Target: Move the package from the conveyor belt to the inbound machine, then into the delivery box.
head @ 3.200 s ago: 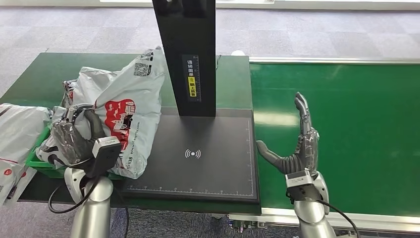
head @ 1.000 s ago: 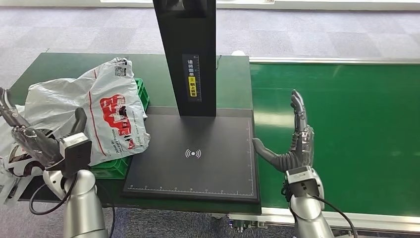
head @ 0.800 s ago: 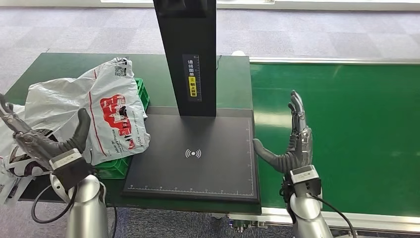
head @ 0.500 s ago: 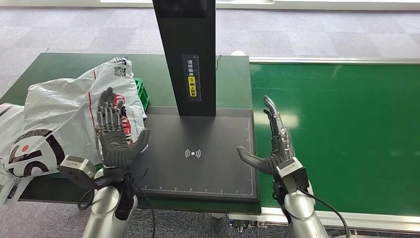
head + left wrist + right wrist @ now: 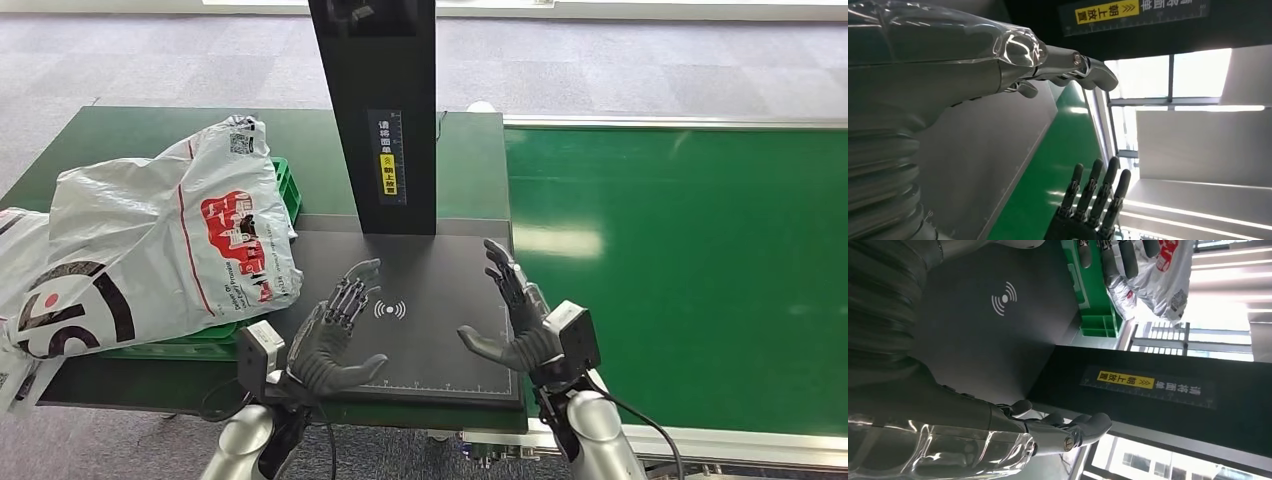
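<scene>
The package (image 5: 175,235), a grey-white plastic mailer with a red print and a code label at its far corner, lies on top of the green delivery box (image 5: 288,190) at the left of the scene, slumped so that it hides most of the crate; its near right edge hangs just over the left edge of the inbound machine's black plate. In the right wrist view the same package (image 5: 1168,270) and green delivery box (image 5: 1095,315) show beyond the plate. A second mailer lies further left, touching the first.

The inbound machine (image 5: 400,300) stands in the middle: a flat black plate with a white wireless mark, and a black upright column at its far side carrying a yellow label (Chinese lettering beside it). To the right runs the green conveyor belt (image 5: 700,250).

Both hands hover over the near part of the plate, holding nothing. The left hand (image 5: 335,340) is at the near left, palm facing inward, fingers spread and straight. The right hand (image 5: 515,320) is at the near right, palm facing the left hand, fingers apart and thumb out. The two hands are well apart, with the wireless mark between them.
</scene>
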